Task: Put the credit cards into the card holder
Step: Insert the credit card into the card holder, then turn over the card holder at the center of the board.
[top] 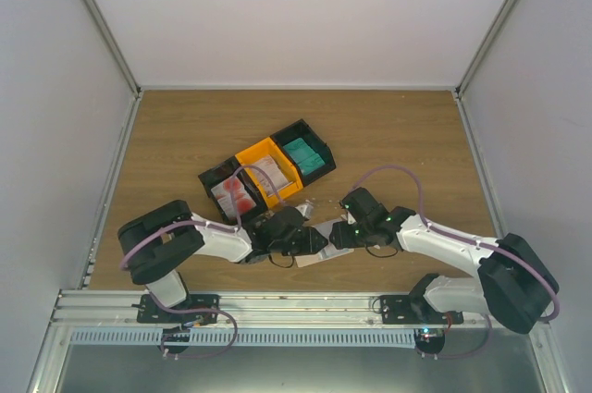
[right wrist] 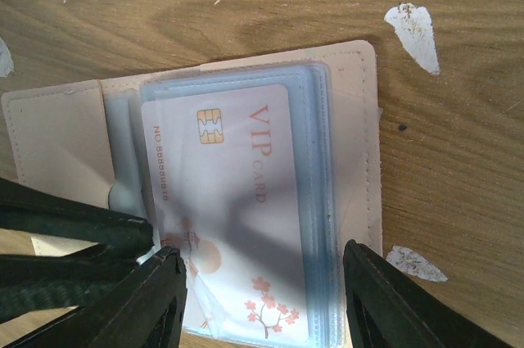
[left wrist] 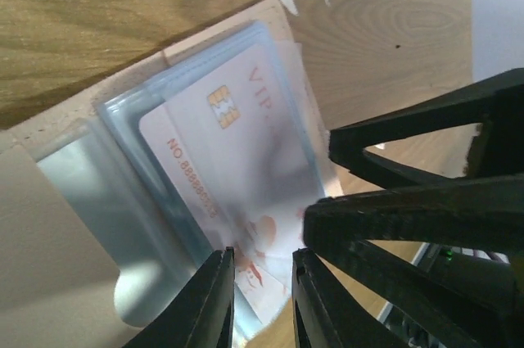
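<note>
The beige card holder [right wrist: 57, 135] lies open on the wood between both grippers [top: 326, 229]. A white credit card [right wrist: 237, 201] with a gold chip, "VIP CARD" lettering and red blotches lies part-way in its blue-grey pockets [left wrist: 123, 127], its near end sticking out. My left gripper [left wrist: 262, 282] is narrowly open, its jaws on either side of that near corner of the card [left wrist: 237, 160] without pinching it. My right gripper [right wrist: 258, 299] stands part open, its jaws straddling the pocket stack. In the left wrist view its fingers [left wrist: 426, 184] cross close on the right.
Behind the grippers stand the joined trays: a black one [top: 215, 177] with white-and-red cards, an orange one [top: 252, 153] with a pale card, and a black one [top: 314, 134] with teal cards. Small white scraps [right wrist: 413, 24] dot the wood. Pale walls enclose the table.
</note>
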`<state>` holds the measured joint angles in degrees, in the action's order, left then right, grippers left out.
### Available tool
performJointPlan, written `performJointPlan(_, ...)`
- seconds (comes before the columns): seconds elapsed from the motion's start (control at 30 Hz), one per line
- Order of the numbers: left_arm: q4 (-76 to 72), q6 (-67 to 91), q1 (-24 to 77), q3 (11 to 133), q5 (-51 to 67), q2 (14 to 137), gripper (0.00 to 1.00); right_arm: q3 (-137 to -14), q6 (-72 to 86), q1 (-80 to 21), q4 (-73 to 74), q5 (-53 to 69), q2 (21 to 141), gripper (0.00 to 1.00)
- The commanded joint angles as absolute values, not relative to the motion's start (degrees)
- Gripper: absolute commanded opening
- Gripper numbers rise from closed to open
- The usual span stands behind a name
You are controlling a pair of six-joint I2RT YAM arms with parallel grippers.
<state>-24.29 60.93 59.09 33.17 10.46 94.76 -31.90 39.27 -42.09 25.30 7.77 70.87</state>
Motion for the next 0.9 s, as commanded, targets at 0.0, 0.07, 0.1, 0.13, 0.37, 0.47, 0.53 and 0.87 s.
performJointPlan(0.0,-21.69,61.04,58.85,35.21,8.71,96.95,0.23,-31.73,39.02,-41.72,25.49,7.17,70.15,0.54)
performJointPlan(0.07,-20.81,61.39,58.82,35.44,8.77,97.73,0.19,-31.65,38.95,-41.74,25.49,7.20,69.97,0.53)
performJointPlan(0.1,-19.84,61.66,58.82,35.81,8.77,98.15,0.17,-31.64,38.94,-41.68,25.49,7.23,69.94,0.53)
performJointPlan(0.13,-18.71,61.71,58.86,36.14,8.64,98.63,0.14,-31.64,38.97,-41.74,25.49,7.21,69.82,0.53)
performJointPlan(0.37,-11.43,63.28,58.87,37.47,7.43,100.93,0.04,-31.31,39.15,-41.70,25.56,7.15,69.85,0.53)
performJointPlan(0.47,-9.56,63.77,58.77,37.55,6.67,100.94,0.00,-31.31,39.25,-41.68,25.70,6.95,70.12,0.53)
performJointPlan(0.53,-9.09,63.67,58.71,37.57,6.47,100.81,0.00,-31.29,39.12,-41.72,25.45,7.30,70.14,0.53)
performJointPlan(0.87,-8.79,63.49,58.58,38.07,6.86,101.76,0.00,-31.29,38.76,-41.71,23.87,11.71,68.79,0.42)
